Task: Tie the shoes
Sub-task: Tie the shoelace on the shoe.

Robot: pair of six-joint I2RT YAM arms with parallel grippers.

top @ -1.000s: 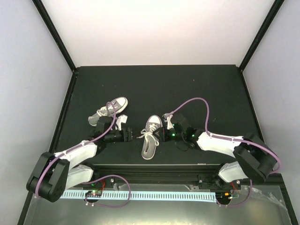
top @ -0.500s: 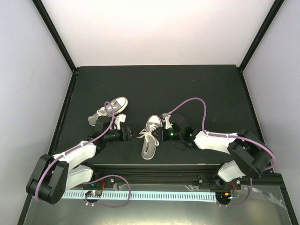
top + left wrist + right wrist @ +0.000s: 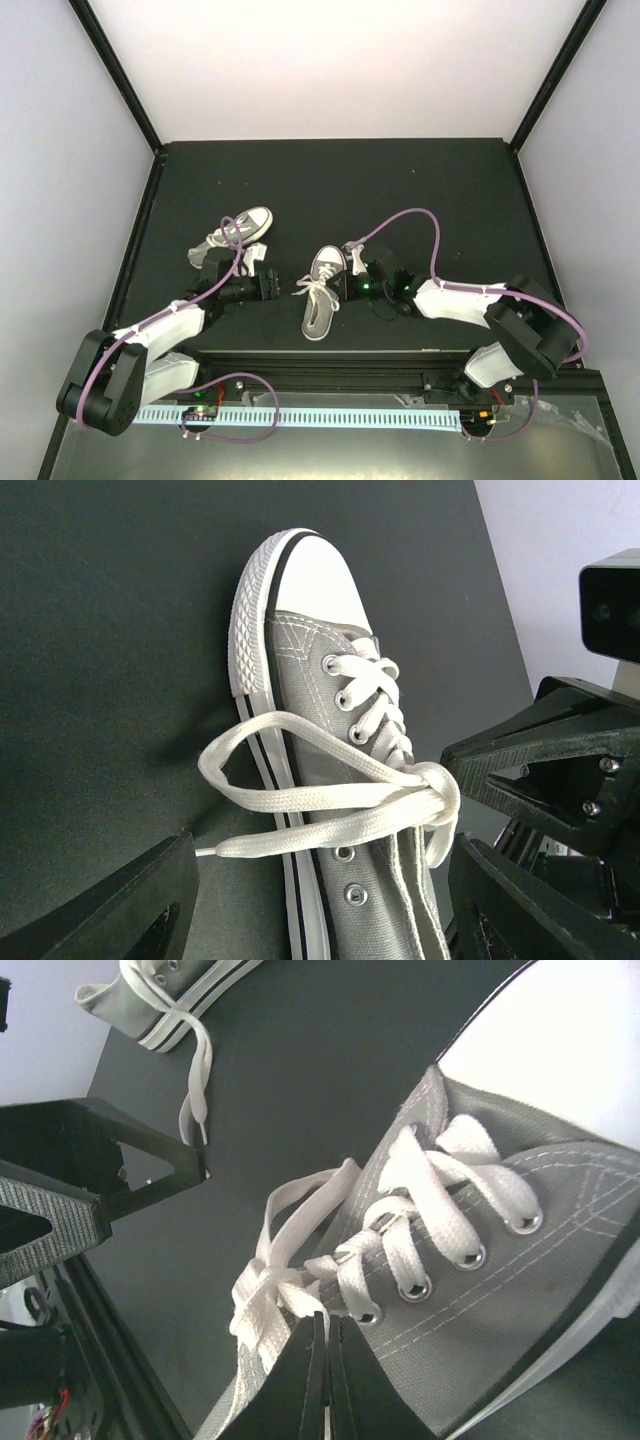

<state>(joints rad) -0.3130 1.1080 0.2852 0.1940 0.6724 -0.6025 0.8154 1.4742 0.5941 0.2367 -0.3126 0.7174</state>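
Left claw (image 3: 273,287) has drawn back slightly leftward over the last second. The far shoe (image 3: 250,222) lies beyond the left arm, lace trailing. The left claw stands wide open, facing the near shoe (image 3: 320,300), whose long axis runs toe-away between the two claws (the right one nearer). Right claw (image 3: 347,287) is pressed closed at the knot (image 3: 437,798); a pinch on the lace cannot be confirmed. The left wrist view shows the loop (image 3: 300,801) spread leftward.

White arm shells (image 3: 165,325), black joints (image 3: 105,385), looping purple cables (image 3: 412,213), green wrist light (image 3: 368,288), matte black end effector fingers (image 3: 130,905)
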